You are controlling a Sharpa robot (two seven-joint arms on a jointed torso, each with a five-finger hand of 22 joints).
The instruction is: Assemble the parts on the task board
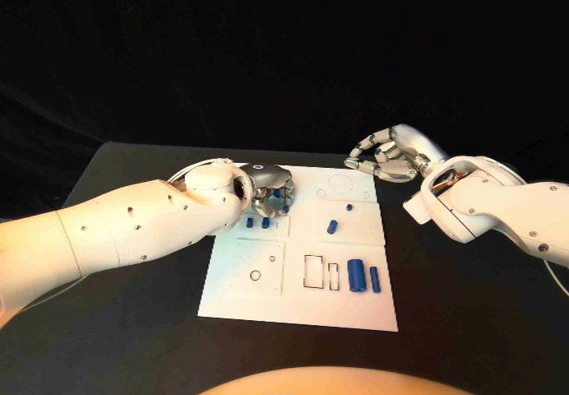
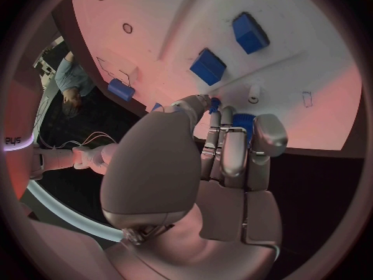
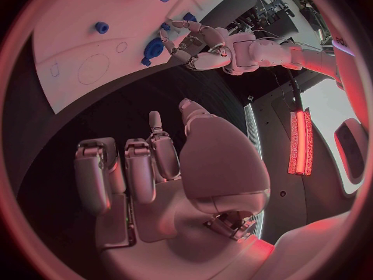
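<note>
While our left hand [image 1: 267, 188] hovers at the task board [image 1: 297, 309]'s upper left in the head view, we should lower squarely. Its wrist view shows fingers [image 2: 233, 149] pinching a blue peg [image 2: 243, 121] mid-frame. Upper right, our right hand [image 1: 386, 156] waits curled, empty.

We see the left hand [image 1: 268, 188] over the task board's [image 1: 267, 300] far left part, fingers curled down around a small blue part [image 1: 279, 202], apparently holding it. Two short blue parts [image 1: 257, 222] lie just below its fingertips. The right hand [image 1: 383, 158] hovers off the board's far right corner, fingers curled, nothing in them. Well apart from both hands, two blue cylinders [image 1: 363, 276] lie beside rectangular outlines.
</note>
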